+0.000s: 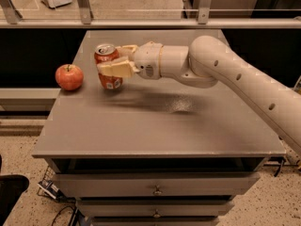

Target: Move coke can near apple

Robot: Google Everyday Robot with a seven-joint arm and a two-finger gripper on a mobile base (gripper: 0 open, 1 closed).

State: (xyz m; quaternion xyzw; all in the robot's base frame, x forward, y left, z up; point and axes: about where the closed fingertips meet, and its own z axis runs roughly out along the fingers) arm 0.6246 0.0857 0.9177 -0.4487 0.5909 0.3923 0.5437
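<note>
The coke can is red with a silver top and stands upright over the left part of the grey table. My gripper reaches in from the right and is shut on the can, one finger in front of it and one behind. The apple is round and red with a short stem and sits at the table's left edge, a short way left of the can. I cannot tell whether the can's base touches the table.
The white arm stretches across the table's right half. A metal railing runs behind the table. Drawers sit below the front edge. A black area lies beyond the left edge beside the apple.
</note>
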